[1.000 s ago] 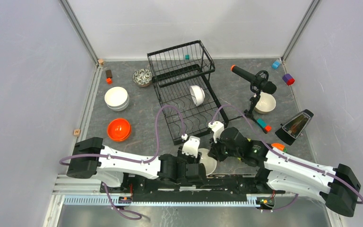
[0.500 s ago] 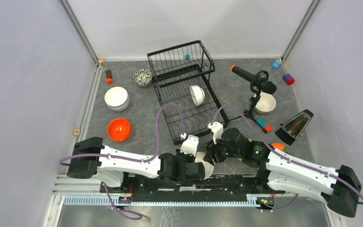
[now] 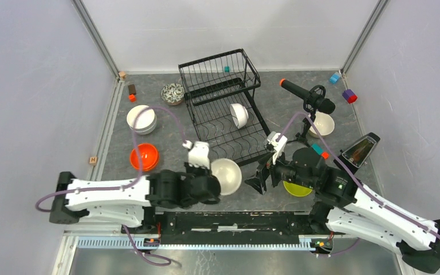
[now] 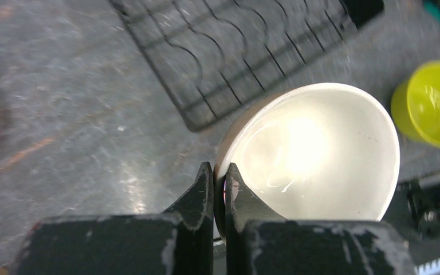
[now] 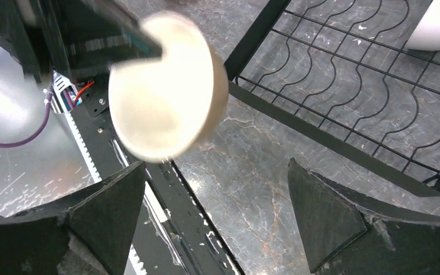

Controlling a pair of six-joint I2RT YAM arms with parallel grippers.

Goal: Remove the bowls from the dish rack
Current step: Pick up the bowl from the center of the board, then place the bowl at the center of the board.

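My left gripper [image 3: 212,182] is shut on the rim of a cream bowl [image 3: 227,175], held tilted above the table in front of the black wire dish rack [image 3: 220,86]. In the left wrist view the fingertips [image 4: 206,183] pinch the bowl [image 4: 315,154] wall between them. My right gripper [image 3: 265,177] stands wide open just right of that bowl, with nothing between its fingers [image 5: 321,212]; the bowl [image 5: 160,86] hangs beyond them. One white bowl [image 3: 239,114] stands on edge in the rack's lower tray. A lime green bowl [image 3: 297,189] sits under the right arm.
On the table left of the rack are stacked white bowls [image 3: 141,119], an orange bowl [image 3: 144,157] and a dark-patterned bowl [image 3: 173,93]. At the right stand a microphone tripod [image 3: 308,100], a white bowl [image 3: 323,125] and a black wedge-shaped box [image 3: 357,152]. Small coloured blocks lie about.
The left gripper shut on the cream bowl that the right gripper held; the right gripper opened and moved up. The left arm carried the bowl up and left.
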